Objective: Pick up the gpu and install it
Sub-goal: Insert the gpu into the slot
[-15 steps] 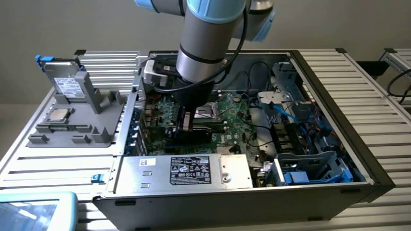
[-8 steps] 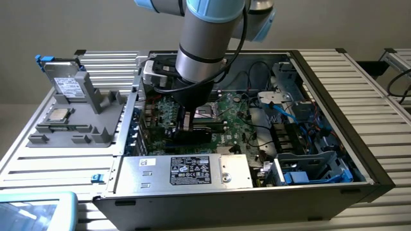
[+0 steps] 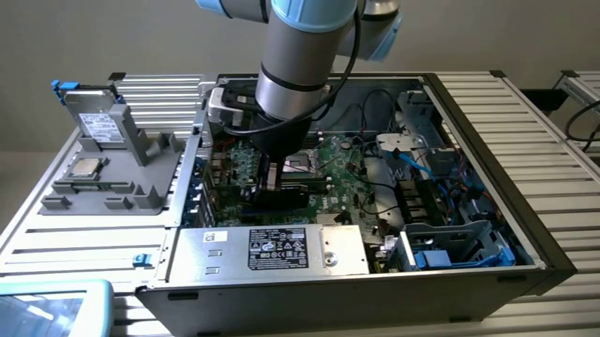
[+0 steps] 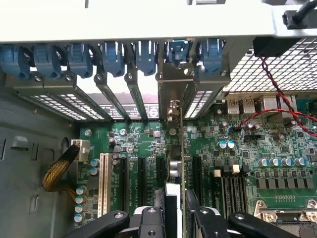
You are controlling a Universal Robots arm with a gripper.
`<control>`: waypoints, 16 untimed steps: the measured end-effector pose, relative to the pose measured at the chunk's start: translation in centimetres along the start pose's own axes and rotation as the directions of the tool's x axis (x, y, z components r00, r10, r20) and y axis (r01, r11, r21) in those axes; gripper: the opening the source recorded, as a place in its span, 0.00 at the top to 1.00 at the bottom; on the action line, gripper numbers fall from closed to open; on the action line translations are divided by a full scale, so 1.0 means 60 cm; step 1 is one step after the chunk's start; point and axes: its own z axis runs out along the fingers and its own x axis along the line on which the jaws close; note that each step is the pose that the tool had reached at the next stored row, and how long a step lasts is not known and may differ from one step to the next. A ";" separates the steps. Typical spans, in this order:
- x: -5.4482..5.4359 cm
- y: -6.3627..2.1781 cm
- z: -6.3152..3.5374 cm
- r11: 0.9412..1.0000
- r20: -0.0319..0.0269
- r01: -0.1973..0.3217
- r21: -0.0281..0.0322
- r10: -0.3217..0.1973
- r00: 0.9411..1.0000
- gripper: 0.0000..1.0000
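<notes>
Broadly, the slatted aluminium table (image 3: 84, 232) carries a large open black computer case (image 3: 375, 298) lying on its side, which leaves the board facing up and reachable from above. The silver and blue robot arm (image 3: 300, 63) reaches straight down into that opening, over the green motherboard (image 4: 277, 144). In the wrist view the flat green gpu card with its black cooler (image 4: 174, 163) stands on edge above the row of long black expansion slots (image 4: 140, 173), seemingly so that its lower connector edge can meet one of them squarely. Its silver metal end bracket (image 4: 171, 89) sits at the case's rear wall, in the gap between the perforated slot covers and below the blue plastic latches (image 4: 111, 57), which looks like the reason the card is turned this way round. The black fingers (image 4: 148, 223) are closed narrowly on the gpu's top edge, one on each face, keeping it upright. Whether the card is fully seated cannot be told.
</notes>
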 end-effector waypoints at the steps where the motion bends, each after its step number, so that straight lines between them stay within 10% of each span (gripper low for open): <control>1: 0.000 0.000 0.001 1.000 0.003 -0.007 -0.001 0.007 1.000 0.72; 5: 0.000 -0.001 0.005 1.000 0.015 -0.027 -0.002 0.028 1.000 0.72; 16: 0.000 -0.001 0.003 1.000 0.016 -0.027 -0.010 0.027 1.000 0.72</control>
